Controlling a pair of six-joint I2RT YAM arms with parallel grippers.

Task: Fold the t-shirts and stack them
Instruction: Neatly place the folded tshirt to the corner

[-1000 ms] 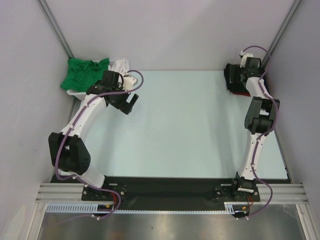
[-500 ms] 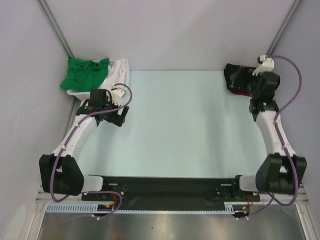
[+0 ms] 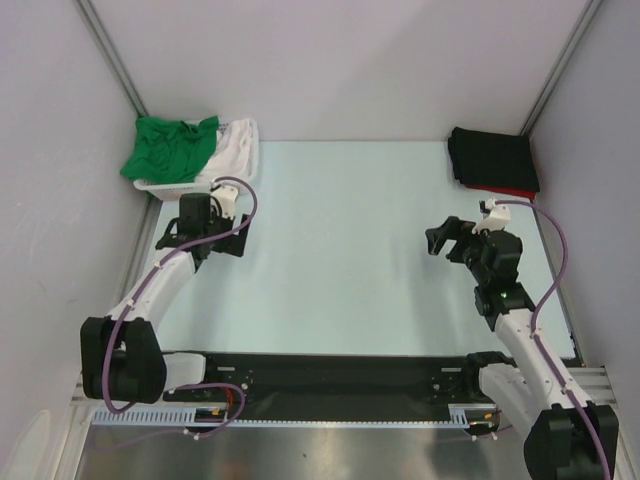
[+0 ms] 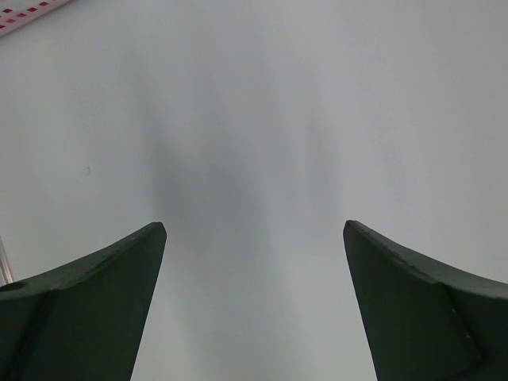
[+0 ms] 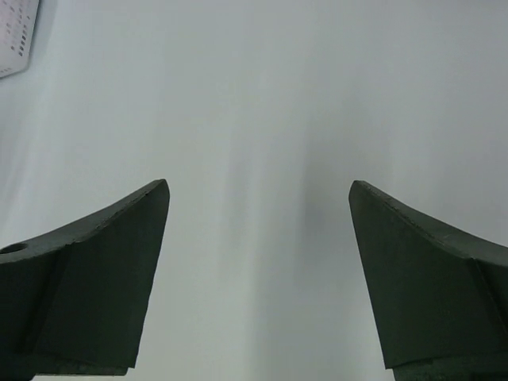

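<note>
A green t-shirt (image 3: 165,148) and a white t-shirt (image 3: 232,150) lie crumpled in the white basket (image 3: 158,186) at the back left. A folded black t-shirt (image 3: 492,160) lies at the back right on a red t-shirt (image 3: 503,191), of which only an edge shows. My left gripper (image 3: 203,242) is open and empty over the table, just in front of the basket; the left wrist view (image 4: 254,230) shows only bare table between its fingers. My right gripper (image 3: 447,243) is open and empty over the table, in front of the black stack; the right wrist view (image 5: 258,186) shows bare table.
The pale table (image 3: 340,250) is walled in by grey panels at the left, back and right. A corner of the basket (image 5: 16,40) shows at the top left of the right wrist view. A red-and-white striped strip (image 4: 28,17) shows at the top left of the left wrist view.
My right gripper has left the black stack and drawn back toward me over the table. My left gripper has moved away from the basket, nearer and to the left. Both stay open.
</note>
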